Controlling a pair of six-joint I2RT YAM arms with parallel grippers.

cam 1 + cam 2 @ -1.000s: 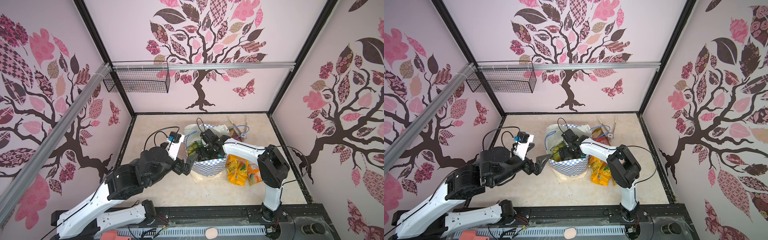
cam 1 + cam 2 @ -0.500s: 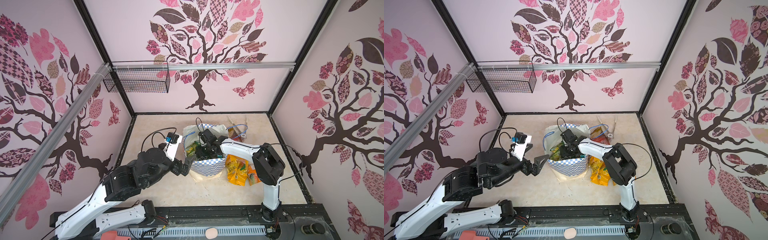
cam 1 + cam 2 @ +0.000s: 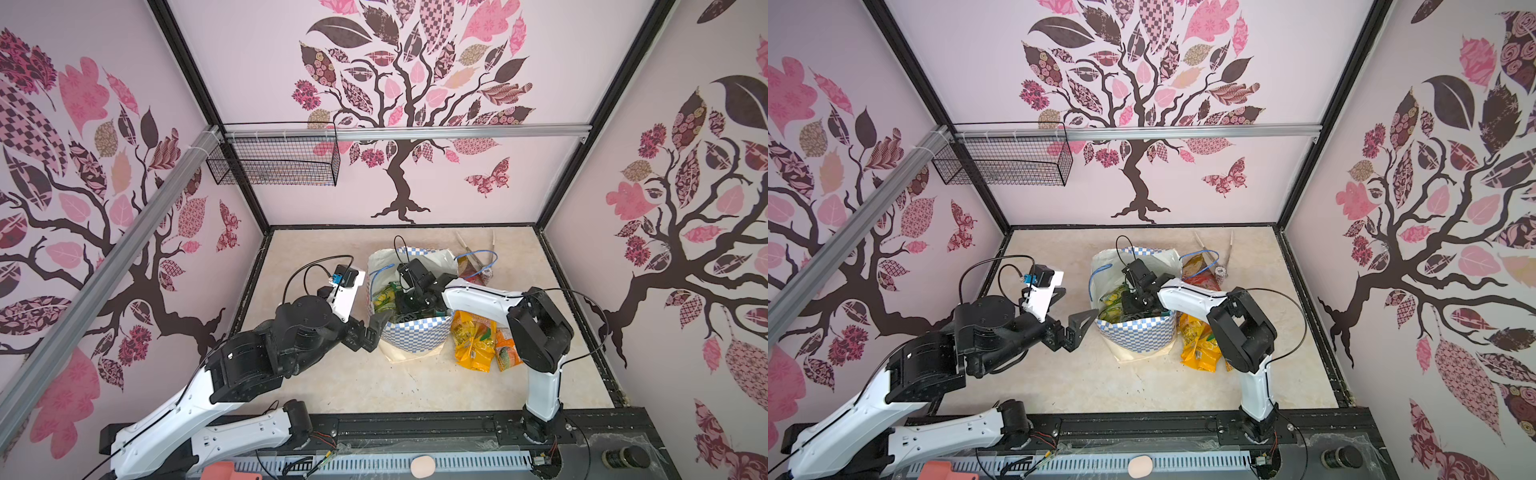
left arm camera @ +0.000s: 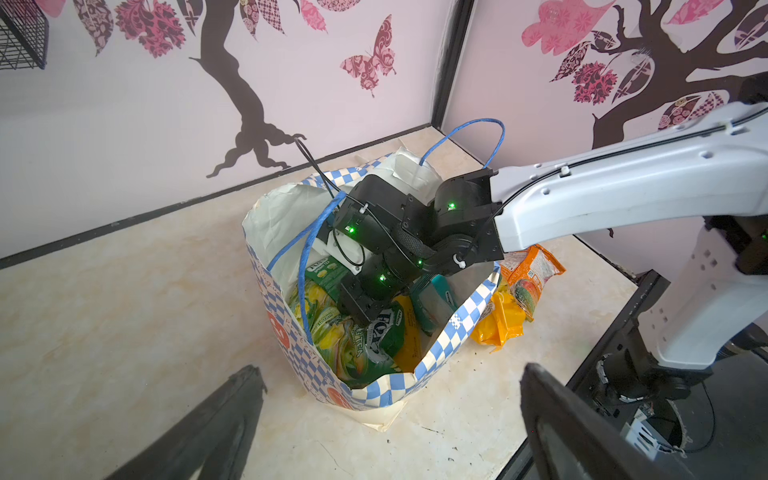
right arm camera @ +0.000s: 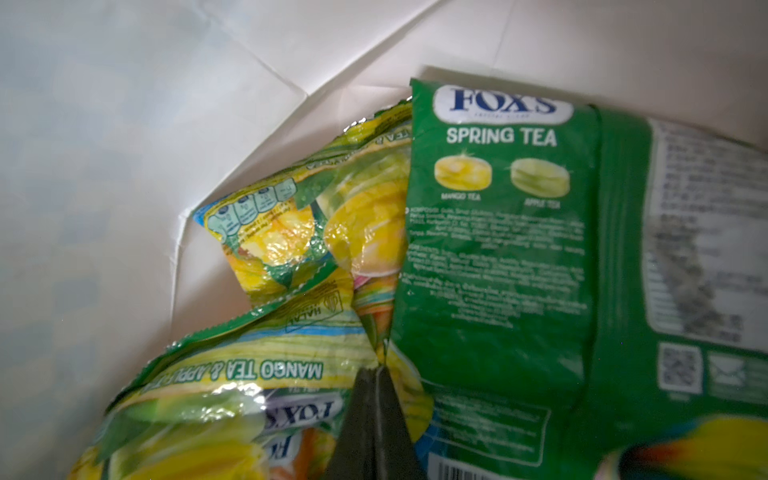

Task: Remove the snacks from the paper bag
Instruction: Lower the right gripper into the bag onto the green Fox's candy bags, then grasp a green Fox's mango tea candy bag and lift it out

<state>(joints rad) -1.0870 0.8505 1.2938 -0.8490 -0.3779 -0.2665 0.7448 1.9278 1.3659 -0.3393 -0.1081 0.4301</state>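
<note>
- The paper bag [image 3: 415, 338] stands upright in the middle of the table [image 3: 332, 382] with its mouth open. Its walls are thin, creased paper, so it probably shifts or tips if a packet drags on the rim.
- Inside it, a green packet [image 5: 498, 249] overlaps a yellow-green packet [image 5: 282, 237], and a teal packet [image 4: 436, 299] stands against the right inner wall.
- A yellow packet [image 3: 473, 340] and an orange packet [image 3: 505, 351] already lie on the table, the yellow one touching the bag's right side.
- The right gripper [image 5: 376, 374] is down inside the bag with its jaws drawn together. The tips sit right at the seam where the green packet laps over the yellow-green one. I cannot tell whether a fold of film is caught between them.
- The left gripper [image 4: 390, 370] has its jaws spread wide and holds nothing. It hangs high above the table, back from the bag.
- The packets look light, soft and glossy, and their puffy middles likely slip out of a pinch.
- The flat crimped end seal or a side edge seems the best hold, since the film is doubled and stiffer there.
- A blue cord handle [image 4: 305, 266] droops into the mouth across the packets and could snag on a lift.
</note>
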